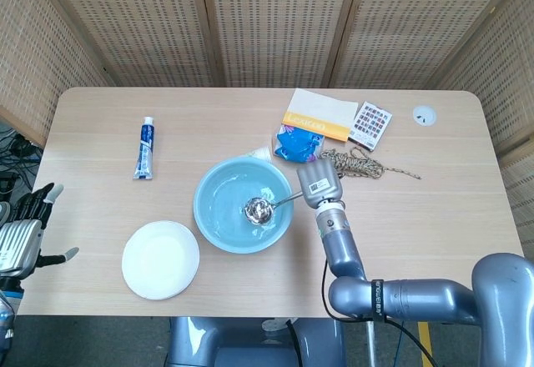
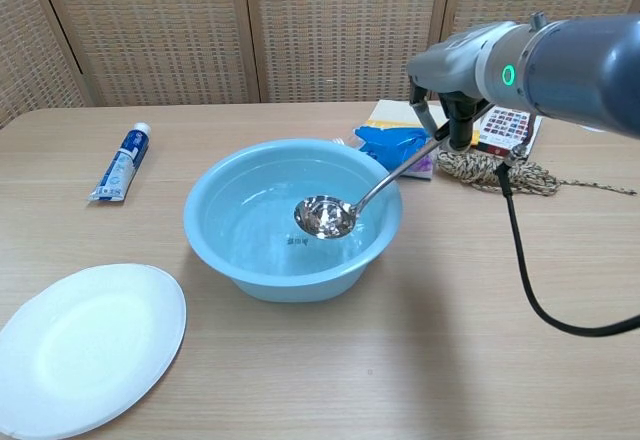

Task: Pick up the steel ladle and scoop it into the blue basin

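Chest view: right hand (image 2: 450, 80) grips the shiny steel ladle (image 2: 327, 217) — bowl raised inside the blue basin (image 2: 215, 245).

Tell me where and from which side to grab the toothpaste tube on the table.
Grip the toothpaste tube across its middle, coming straight down from above, a judgement from its pose. It lies flat, lengthwise toward the screen, cap at the far end, with bare table on both long sides for fingers. The left hand is nearer.

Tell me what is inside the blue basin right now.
The steel ladle's bowl hangs inside the blue basin, holding something shiny, handle gripped by the right hand. The basin floor looks wet; the patch under the ladle is covered.
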Motion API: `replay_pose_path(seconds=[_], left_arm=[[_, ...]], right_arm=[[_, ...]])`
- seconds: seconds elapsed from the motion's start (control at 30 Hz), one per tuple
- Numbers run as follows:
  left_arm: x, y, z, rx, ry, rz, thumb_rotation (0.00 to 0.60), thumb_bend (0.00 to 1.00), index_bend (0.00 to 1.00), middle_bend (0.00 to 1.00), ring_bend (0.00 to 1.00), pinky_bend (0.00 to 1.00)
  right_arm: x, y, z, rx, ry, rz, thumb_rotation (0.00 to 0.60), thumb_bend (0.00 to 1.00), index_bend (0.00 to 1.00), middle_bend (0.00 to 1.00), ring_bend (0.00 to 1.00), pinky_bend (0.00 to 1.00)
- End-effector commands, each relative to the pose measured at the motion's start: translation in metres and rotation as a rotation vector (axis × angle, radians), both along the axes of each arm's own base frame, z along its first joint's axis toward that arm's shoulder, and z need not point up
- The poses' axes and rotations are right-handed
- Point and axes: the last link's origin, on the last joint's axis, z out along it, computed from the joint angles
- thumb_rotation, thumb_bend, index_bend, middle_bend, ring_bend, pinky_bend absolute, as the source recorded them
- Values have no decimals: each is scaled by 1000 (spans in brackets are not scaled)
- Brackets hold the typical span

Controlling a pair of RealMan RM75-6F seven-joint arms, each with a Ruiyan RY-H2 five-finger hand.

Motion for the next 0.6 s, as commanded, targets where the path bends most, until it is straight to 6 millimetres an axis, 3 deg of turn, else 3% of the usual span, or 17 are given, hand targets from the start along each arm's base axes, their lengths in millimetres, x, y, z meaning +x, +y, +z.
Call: replay_pose_path(seconds=[0.03,0.6], left_arm=[[0,0,-1,-4,0,1,600,0,0,0,0,0],[-1,2,2,4,-9,8,600,0,0,0,0,0]], right_arm=[[4,-1,4,-7,-7,4,600,825,905,981,1000,1000],[30,-4,24,-58,7,11,600,824,905,982,1000,1000]])
